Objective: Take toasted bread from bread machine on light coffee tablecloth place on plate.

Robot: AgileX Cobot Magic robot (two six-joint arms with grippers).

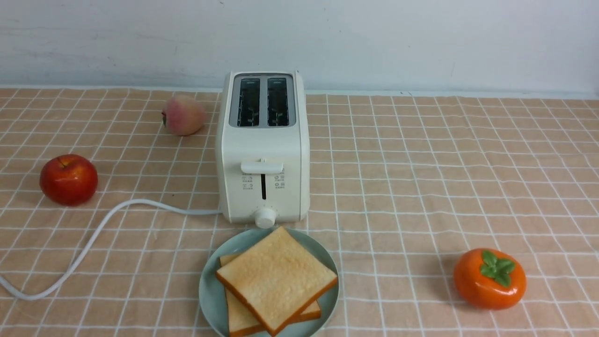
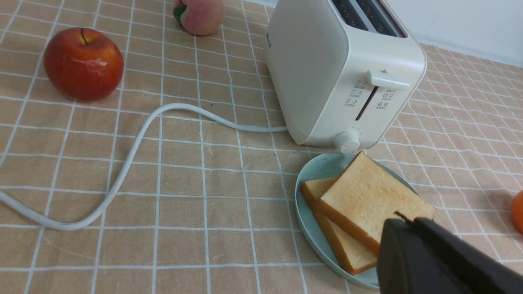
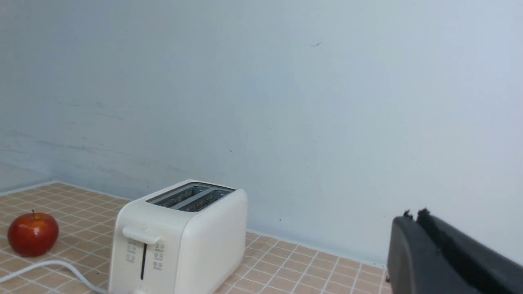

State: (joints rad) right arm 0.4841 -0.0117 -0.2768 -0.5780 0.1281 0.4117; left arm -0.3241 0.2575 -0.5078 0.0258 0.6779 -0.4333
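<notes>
On the tablecloth (image 1: 421, 187), upper toasted bread (image 1: 276, 278) half-hides the lower slice (image 1: 238, 316).

My front camera sits between my two arms, looking forward and down over the tablecloth (image 1: 421, 178), with the bread machine (image 1: 262, 150) at 12 o'clock and the plate (image 1: 210, 285) close under the lens at 6 o'clock. My left wrist camera is nearer, looking down past my left pincer (image 2: 408, 220) toward about 1 o'clock, and shares bread machine, plate and red apple (image 2: 83, 65) with the front view. My right wrist camera sits low behind my right pincer (image 3: 414, 216), facing about 11 o'clock at the wall (image 3: 286, 81), sharing only bread machine and red apple.
</notes>
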